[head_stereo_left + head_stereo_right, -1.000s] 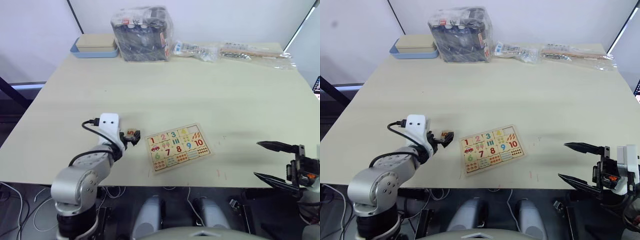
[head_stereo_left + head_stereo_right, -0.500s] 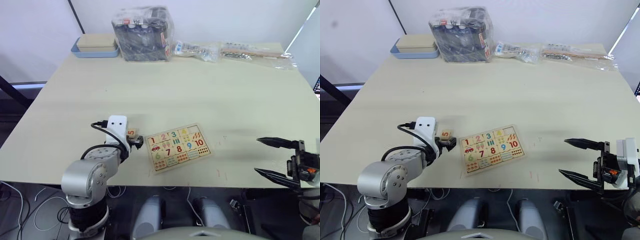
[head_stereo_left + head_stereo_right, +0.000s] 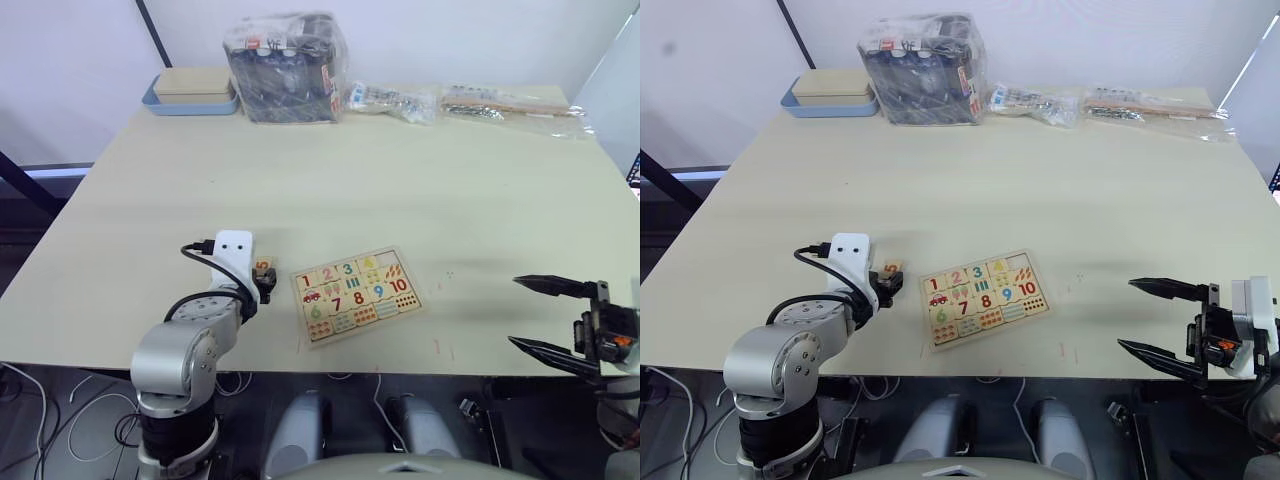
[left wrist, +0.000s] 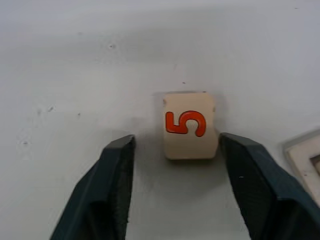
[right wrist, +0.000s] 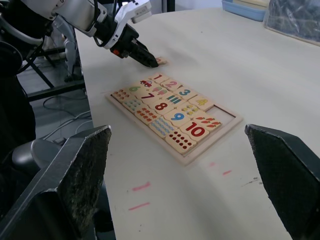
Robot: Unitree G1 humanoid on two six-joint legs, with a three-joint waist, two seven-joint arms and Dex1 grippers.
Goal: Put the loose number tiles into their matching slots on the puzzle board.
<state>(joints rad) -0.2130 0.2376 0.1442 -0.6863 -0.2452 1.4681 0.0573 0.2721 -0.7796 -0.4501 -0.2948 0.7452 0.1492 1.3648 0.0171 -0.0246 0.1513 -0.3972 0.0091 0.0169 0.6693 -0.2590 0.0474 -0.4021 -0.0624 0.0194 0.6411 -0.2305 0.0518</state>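
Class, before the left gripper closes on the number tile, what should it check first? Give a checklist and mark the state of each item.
1. The 5 tile lies flat on the table, numeral up: ok.
2. The left gripper has its jaws open, one on each side of the tile: ok.
3. The tile is centred between the jaws: not ok, it sits closer to one of them.
4. The end slot in the top row of the puzzle board is empty: ok.
5. The right gripper is open and well away from the board: ok.
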